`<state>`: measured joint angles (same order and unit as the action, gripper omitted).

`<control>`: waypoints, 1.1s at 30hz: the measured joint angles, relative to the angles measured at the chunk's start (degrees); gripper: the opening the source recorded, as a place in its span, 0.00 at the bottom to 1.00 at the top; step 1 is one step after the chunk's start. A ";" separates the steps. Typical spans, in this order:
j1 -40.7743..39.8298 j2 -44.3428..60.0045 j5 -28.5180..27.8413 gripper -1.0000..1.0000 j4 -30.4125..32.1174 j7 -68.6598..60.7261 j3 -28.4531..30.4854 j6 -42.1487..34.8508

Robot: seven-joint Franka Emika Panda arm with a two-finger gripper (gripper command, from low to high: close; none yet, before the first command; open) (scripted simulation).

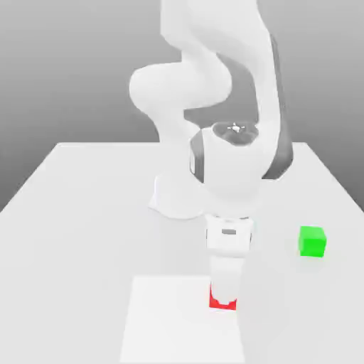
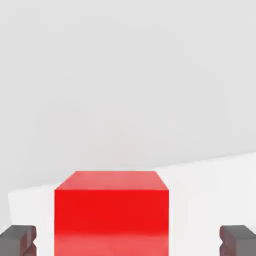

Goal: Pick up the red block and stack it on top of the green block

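Observation:
The red block [image 1: 222, 303] sits on the white table near its front edge, mostly covered by my gripper [image 1: 223, 295], which has come straight down over it. In the hand view the red block [image 2: 112, 212] lies between the two dark fingertips [image 2: 19, 240], with clear gaps on either side, so the gripper [image 2: 128, 241] is open around it without touching. The green block [image 1: 312, 241] rests on the table toward the exterior view's right, well apart from the red one.
The arm's white base [image 1: 178, 199] stands behind the red block at the table's middle. A brighter white square patch [image 1: 170, 320] marks the table surface under the red block.

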<state>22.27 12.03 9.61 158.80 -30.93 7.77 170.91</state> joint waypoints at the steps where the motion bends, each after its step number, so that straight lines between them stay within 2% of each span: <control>1: -0.91 1.26 0.86 0.00 -0.09 -0.58 -1.14 1.04; 9: -0.63 0.77 0.57 0.00 -0.07 -0.42 -0.77 0.50; 14: 1.30 -4.96 -4.76 0.00 0.54 3.38 2.46 -4.14; 20: 1.11 -11.49 -9.32 0.00 1.83 6.82 3.42 -9.63; 23: 1.47 -13.31 -8.81 0.00 2.35 6.60 1.42 -11.23; 25: 5.80 -14.12 -7.76 0.00 2.58 5.91 -0.42 -11.91; 33: 14.72 -17.43 -5.29 0.00 3.43 4.32 -5.84 -14.39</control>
<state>36.98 -5.41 4.32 162.23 -26.61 1.93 156.52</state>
